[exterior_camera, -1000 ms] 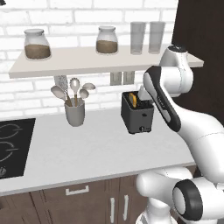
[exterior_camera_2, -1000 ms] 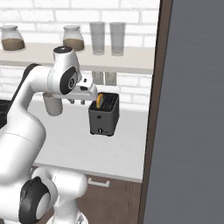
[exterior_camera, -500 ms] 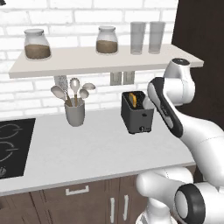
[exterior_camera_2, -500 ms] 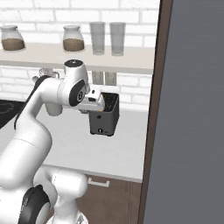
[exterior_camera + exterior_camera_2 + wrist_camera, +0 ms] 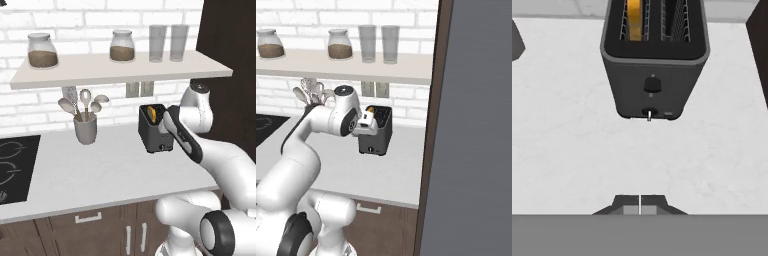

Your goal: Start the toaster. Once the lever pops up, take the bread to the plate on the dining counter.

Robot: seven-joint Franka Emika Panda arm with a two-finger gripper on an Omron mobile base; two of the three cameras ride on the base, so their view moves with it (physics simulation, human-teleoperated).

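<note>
The toaster (image 5: 654,60) is a small dark grey box standing upright on the white worktop, just ahead of and below the closed gripper (image 5: 640,204), front panel and low pale knob facing it. The bread (image 5: 634,19), orange-yellow, stands on edge in the left slot, farther beyond.

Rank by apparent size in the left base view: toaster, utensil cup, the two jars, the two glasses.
1. toaster, clearly largest.
2. utensil cup, left jar and right jar: too alike to rank.
3. The two glasses: narrowest, a matching pair, tie.
The shelf items sit farther back, so true sizes are unsure.
</note>
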